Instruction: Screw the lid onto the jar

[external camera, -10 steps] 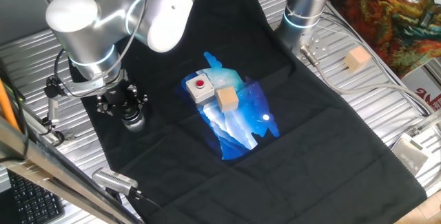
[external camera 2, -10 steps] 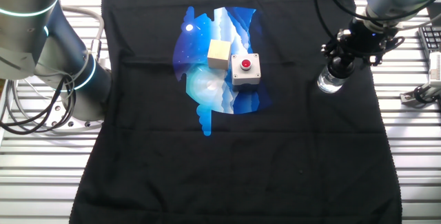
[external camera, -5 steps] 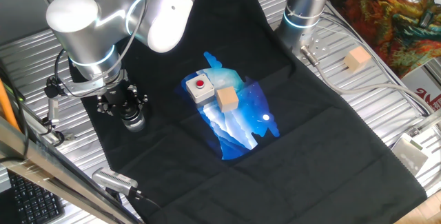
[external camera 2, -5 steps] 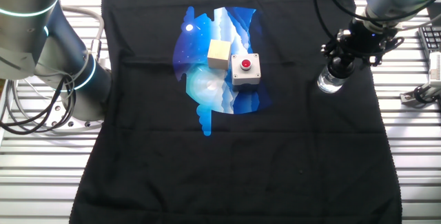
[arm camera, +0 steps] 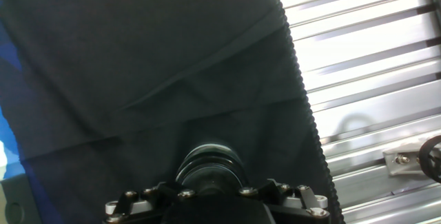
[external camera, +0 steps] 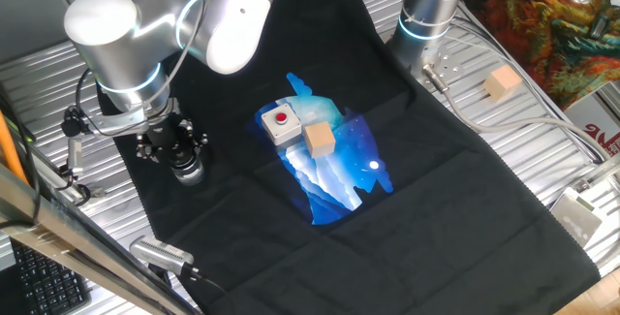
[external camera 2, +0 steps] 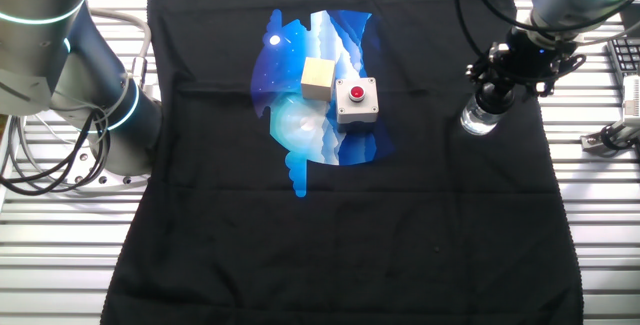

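No whole word or number can be read; only part of some red lettering on a white sheet (external camera: pixel 605 141) at the right edge.

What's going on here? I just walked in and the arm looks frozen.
The gripper is down over the jar, which stands upright on the black cloth near its edge, apparently working the lid on. The lid itself is hidden under the fingers. The wooden cube and grey button box sit untouched mid-cloth.
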Action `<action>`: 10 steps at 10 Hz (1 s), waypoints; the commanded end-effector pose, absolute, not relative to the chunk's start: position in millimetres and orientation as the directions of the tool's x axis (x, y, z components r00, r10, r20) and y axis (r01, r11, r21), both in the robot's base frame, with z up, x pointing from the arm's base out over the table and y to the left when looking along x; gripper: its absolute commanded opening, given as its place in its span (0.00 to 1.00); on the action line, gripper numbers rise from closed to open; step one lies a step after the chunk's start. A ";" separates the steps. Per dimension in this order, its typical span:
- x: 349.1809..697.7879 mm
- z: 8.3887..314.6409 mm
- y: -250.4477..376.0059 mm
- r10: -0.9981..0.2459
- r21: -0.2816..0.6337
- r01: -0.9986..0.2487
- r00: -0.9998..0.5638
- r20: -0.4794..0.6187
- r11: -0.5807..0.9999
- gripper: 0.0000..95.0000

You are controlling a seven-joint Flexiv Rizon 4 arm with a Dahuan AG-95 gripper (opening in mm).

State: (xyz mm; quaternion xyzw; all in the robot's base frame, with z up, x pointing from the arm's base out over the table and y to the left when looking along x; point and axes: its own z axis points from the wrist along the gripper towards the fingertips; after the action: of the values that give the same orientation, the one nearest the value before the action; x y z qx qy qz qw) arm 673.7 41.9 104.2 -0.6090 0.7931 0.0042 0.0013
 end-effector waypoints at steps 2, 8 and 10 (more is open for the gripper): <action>674.2 103.9 42.0 -0.965 0.006 -0.965 -0.263 -0.008 0.263 0.80; 674.2 103.6 42.0 -0.965 0.004 -0.965 -0.262 -0.009 0.262 0.60; 674.2 102.8 41.8 -0.965 0.007 -0.965 -0.263 -0.012 0.263 0.60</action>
State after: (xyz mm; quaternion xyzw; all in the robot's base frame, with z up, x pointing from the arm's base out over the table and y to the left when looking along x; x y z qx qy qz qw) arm 674.3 41.7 103.5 -0.6062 0.7953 0.0061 0.0029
